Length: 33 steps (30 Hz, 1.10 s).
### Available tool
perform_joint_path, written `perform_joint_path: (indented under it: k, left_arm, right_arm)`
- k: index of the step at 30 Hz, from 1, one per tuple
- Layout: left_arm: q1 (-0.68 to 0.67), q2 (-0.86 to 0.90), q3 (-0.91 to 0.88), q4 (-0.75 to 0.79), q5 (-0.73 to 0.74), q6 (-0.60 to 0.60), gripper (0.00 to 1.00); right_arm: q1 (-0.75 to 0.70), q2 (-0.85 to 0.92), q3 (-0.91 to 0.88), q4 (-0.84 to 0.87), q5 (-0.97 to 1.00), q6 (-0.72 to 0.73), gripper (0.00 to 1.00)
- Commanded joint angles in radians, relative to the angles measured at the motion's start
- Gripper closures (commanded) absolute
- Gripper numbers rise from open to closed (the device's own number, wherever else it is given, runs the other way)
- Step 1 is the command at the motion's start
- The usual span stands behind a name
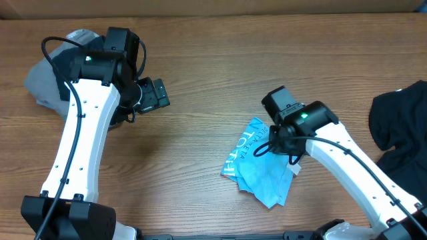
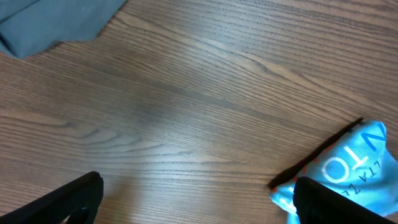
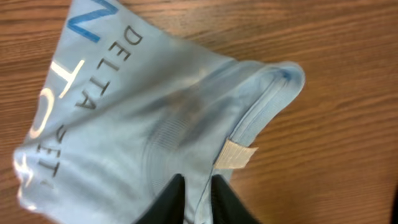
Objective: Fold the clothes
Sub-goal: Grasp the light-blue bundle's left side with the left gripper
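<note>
A light blue T-shirt (image 1: 257, 167) with white lettering lies crumpled right of the table's centre. My right gripper (image 1: 290, 155) sits at the shirt's right edge. In the right wrist view its fingers (image 3: 198, 186) are slightly open above the blue shirt (image 3: 143, 112) beside the seam and a small beige label (image 3: 239, 154). My left gripper (image 1: 152, 95) hovers far to the left, wide open over bare wood (image 2: 199, 199). In the left wrist view a corner of the blue shirt (image 2: 354, 162) shows past its right finger.
A grey garment (image 1: 43, 80) lies bunched at the far left under the left arm and shows at the top left in the left wrist view (image 2: 56, 22). A black garment (image 1: 400, 127) is heaped at the right edge. Bare wood lies between the arms.
</note>
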Motion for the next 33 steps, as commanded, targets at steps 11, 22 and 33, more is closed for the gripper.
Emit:
perform_joint_path:
  k: [11,22,33]
  left_arm:
    - [-0.013,-0.004,0.019,0.003,0.082,-0.003,0.00]
    - [-0.096,-0.002,0.012,0.064,0.277,0.222,0.00]
    - [-0.248,0.000,-0.294,0.368,0.503,0.227,0.00]
  right_arm:
    - [-0.026,0.003,-0.100,0.185,-0.349,-0.099,0.79]
    - [-0.027,0.096,-0.384,0.342,-0.425,-0.112,0.79]
    - [-0.028,0.058,-0.408,0.356,-0.462,-0.055,0.94]
